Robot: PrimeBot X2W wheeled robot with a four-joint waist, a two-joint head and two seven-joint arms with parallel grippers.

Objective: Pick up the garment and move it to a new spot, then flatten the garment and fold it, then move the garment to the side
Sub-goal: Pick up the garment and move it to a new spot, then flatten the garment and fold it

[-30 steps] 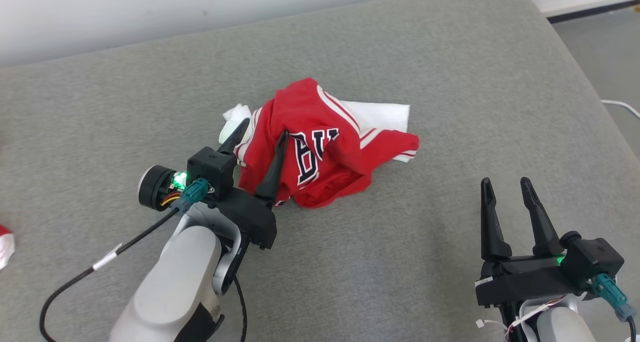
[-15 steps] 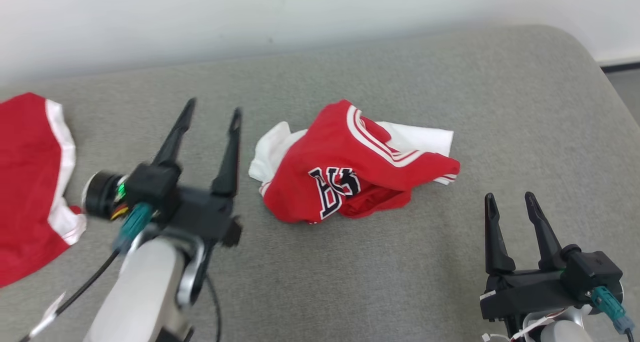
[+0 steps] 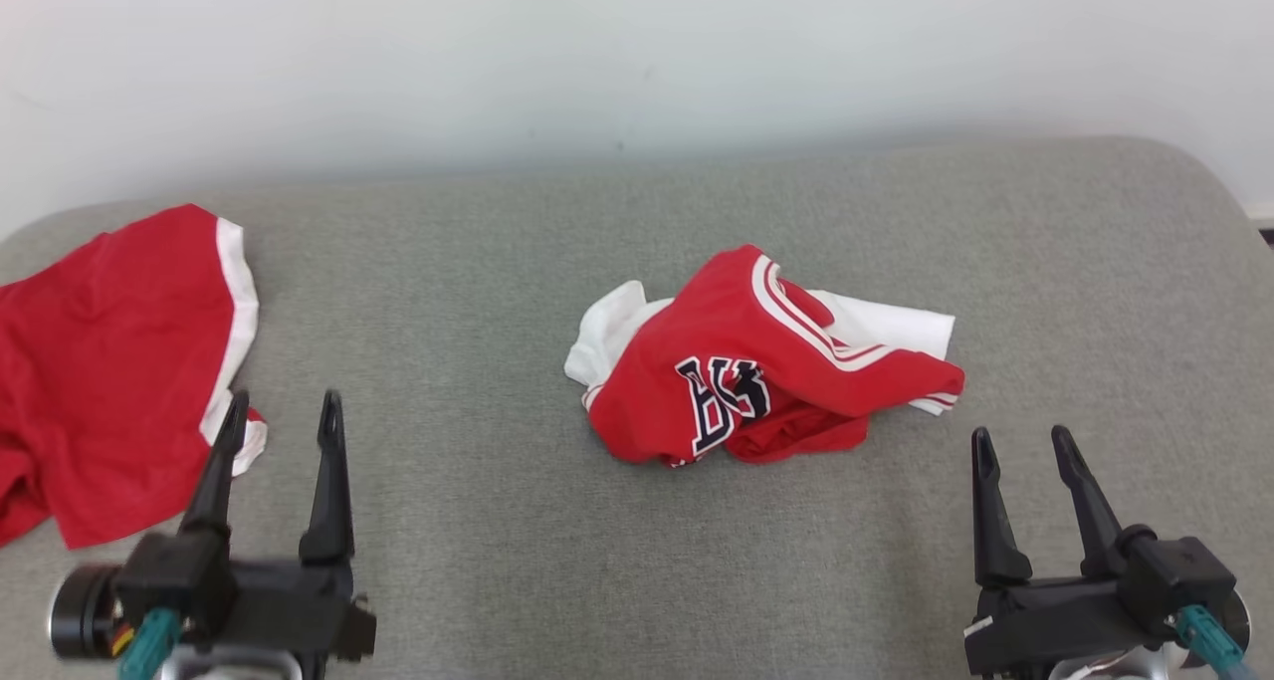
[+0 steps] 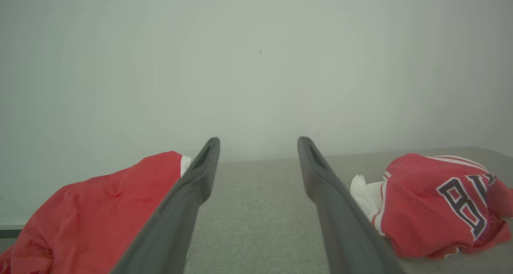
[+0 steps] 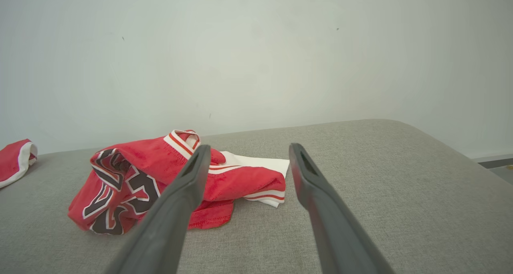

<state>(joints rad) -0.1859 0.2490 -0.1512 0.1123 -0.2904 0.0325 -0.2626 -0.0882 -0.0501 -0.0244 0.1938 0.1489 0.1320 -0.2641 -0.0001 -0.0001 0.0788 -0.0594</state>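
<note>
A crumpled red and white garment (image 3: 756, 371) with dark lettering lies bunched near the middle of the grey surface (image 3: 498, 521). It shows at the right of the left wrist view (image 4: 433, 203) and left of centre in the right wrist view (image 5: 160, 181). My left gripper (image 3: 282, 413) stands open at the lower left, well clear of the garment, nothing between its fingers. My right gripper (image 3: 1025, 446) is open at the lower right, a short way in front and to the right of the garment, empty too.
A second red garment with a white band (image 3: 109, 361) lies spread at the left edge of the surface, close to my left gripper; it also shows in the left wrist view (image 4: 96, 218). A pale wall (image 3: 637, 53) runs behind. The surface's rounded corner (image 3: 1209, 177) is at the far right.
The head camera has tilted up and turned left, bringing the wall and second garment into view. My left gripper has drawn back off the crumpled garment to the lower left. The right gripper has kept its place.
</note>
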